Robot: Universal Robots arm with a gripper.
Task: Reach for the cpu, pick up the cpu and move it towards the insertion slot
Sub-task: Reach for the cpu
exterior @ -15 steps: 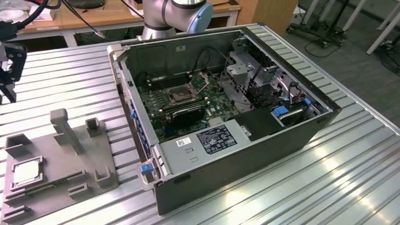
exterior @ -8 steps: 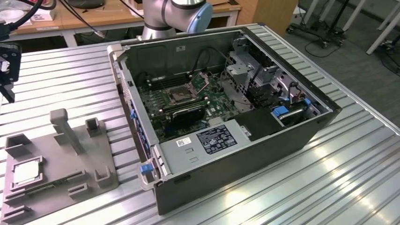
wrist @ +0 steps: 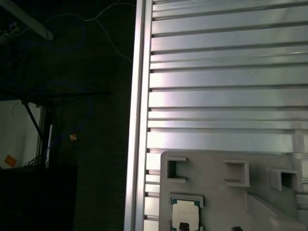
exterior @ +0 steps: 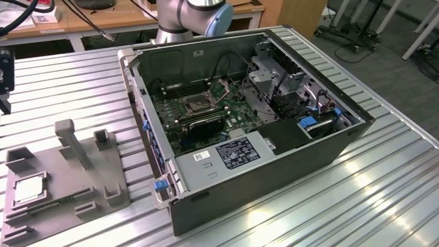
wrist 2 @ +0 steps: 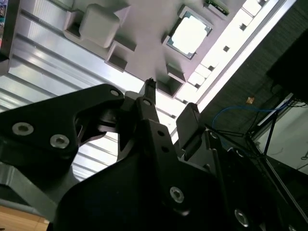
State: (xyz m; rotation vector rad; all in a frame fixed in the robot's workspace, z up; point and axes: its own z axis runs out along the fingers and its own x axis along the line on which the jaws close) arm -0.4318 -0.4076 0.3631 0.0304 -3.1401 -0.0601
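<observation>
Matte black tool (wrist 2: 169, 96) hangs apart from square silvery cpu (wrist 2: 188, 34).

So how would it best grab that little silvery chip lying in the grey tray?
Probably by two opposite edges of the cpu, coming straight down from above. It lies flat, face up, in a square recess of the grey tray, so its thin sides look hard to reach from the side.

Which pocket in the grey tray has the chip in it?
The large square pocket at the exterior view's left end of the grey tray; the cpu lies in it, and the others are smaller.
</observation>
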